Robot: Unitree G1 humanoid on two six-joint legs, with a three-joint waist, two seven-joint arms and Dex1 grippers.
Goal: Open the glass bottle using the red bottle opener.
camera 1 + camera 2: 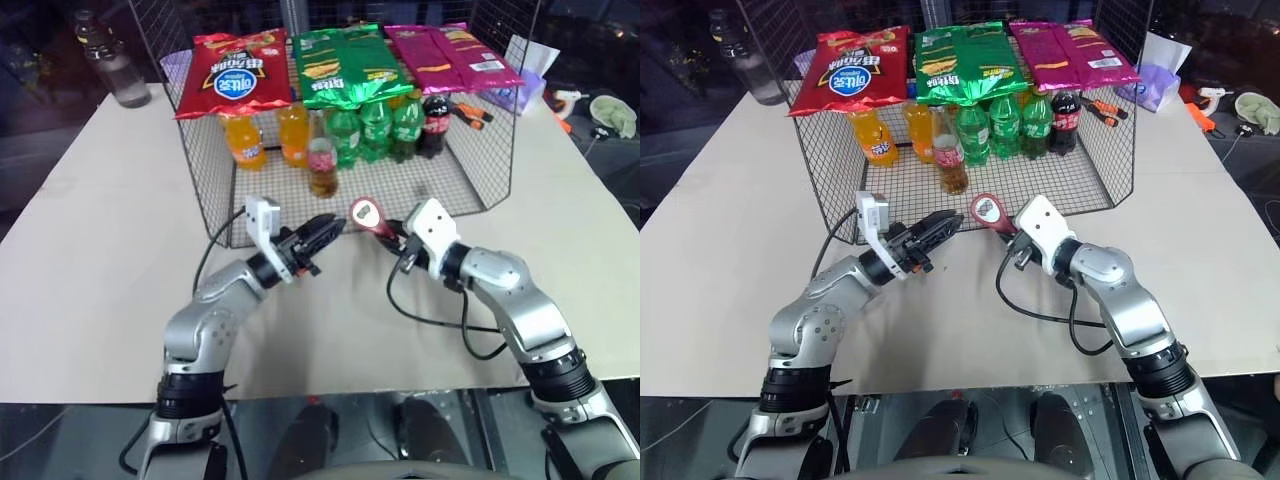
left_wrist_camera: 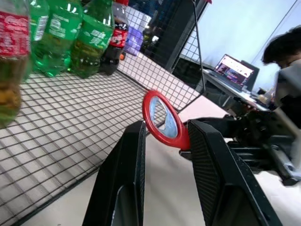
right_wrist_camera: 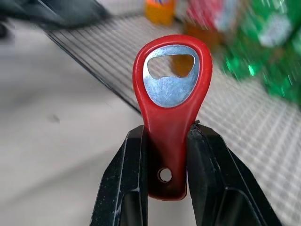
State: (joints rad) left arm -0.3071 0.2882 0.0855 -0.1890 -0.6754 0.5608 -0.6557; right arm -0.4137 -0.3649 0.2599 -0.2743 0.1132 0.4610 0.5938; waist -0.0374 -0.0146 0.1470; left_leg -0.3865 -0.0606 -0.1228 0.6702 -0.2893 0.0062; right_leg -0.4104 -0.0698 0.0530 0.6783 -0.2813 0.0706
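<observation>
From the head views I am seeing both arms meeting in front of the wire basket (image 1: 480,190). The right gripper (image 1: 388,232) is pinching the opener (image 1: 366,214) by its handle, ring head tilted up and toward the left gripper (image 1: 325,229), which is hanging just beside it, not touching.

The right wrist view is giving me what the head views are not: both black fingers (image 3: 123,188) pressing on the narrow handle, a small hole near the handle's end, and a silvery plate with a notched opening inside the red ring.

The left wrist view is showing the left fingers (image 2: 127,179) spread apart with nothing between them (the opener appears behind the gap, held by the other gripper). It is also showing a person (image 2: 287,61) and a laptop (image 2: 233,69) beyond the table.

The bottle (image 1: 322,160) is standing upright inside the basket, among the orange bottles (image 1: 245,140) and green bottles (image 1: 375,128), amber liquid, red-and-white label, cap on. Chip bags (image 1: 345,62) are lying across the basket's top.
</observation>
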